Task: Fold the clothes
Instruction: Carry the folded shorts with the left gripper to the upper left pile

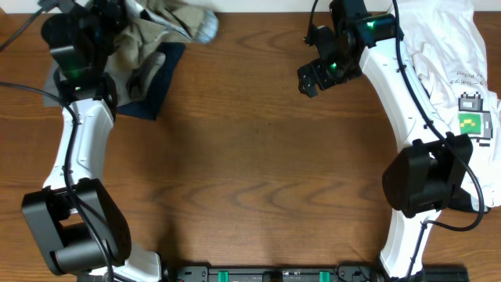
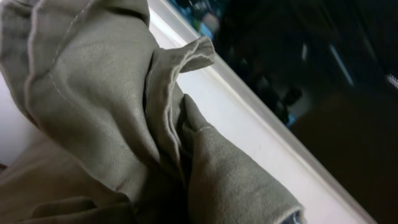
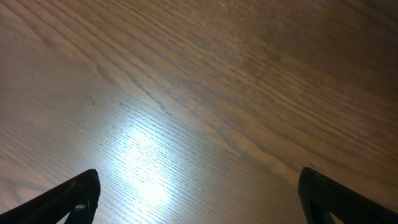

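The khaki-olive shorts [image 1: 153, 31] are held up at the table's back left, above a navy piece [image 1: 160, 82]. A pale grey-blue patch shows on them. My left gripper [image 1: 129, 27] is buried in the shorts. In the left wrist view the khaki fabric [image 2: 106, 106] fills much of the frame, gathered into a crease at my hidden fingers. My right gripper [image 1: 311, 77] is open and empty over bare wood [image 3: 199, 199]. The white tee with the green print [image 1: 470, 117] lies at the far right, under my right arm.
The table's white back edge [image 2: 261, 124] runs just behind the shorts. A grey piece [image 1: 53, 77] shows under my left arm. The wooden table [image 1: 258, 172] spreads between the two arms.
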Robot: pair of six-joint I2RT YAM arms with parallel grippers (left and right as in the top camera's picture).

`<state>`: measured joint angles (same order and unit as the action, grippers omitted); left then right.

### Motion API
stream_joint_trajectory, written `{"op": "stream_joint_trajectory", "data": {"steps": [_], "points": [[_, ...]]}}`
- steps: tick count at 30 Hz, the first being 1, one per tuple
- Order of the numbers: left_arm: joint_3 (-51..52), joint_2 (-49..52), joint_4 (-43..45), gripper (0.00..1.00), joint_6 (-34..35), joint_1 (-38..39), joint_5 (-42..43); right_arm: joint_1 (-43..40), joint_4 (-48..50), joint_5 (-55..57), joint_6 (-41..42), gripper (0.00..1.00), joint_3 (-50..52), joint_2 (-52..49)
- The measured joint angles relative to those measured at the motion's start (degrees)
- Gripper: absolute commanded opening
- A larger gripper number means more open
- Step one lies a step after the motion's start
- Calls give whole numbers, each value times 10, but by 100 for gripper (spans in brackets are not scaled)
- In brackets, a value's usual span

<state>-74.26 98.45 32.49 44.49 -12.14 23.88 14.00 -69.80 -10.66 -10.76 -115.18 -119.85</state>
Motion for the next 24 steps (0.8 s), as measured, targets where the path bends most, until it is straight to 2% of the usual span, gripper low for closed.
{"op": "stream_joint_trajectory", "data": {"steps": [14, 19, 24], "points": [[0, 0, 35, 6, 36, -7, -136, 0, 5, 0, 0, 99, 0, 0], [-6, 3, 34, 6, 109, -6, -224, 0, 9, -2, 0, 99, 0, 0], [-33, 28, 68, 6, 228, -6, -284, 0, 14, -6, 0, 99, 0, 0]]}}
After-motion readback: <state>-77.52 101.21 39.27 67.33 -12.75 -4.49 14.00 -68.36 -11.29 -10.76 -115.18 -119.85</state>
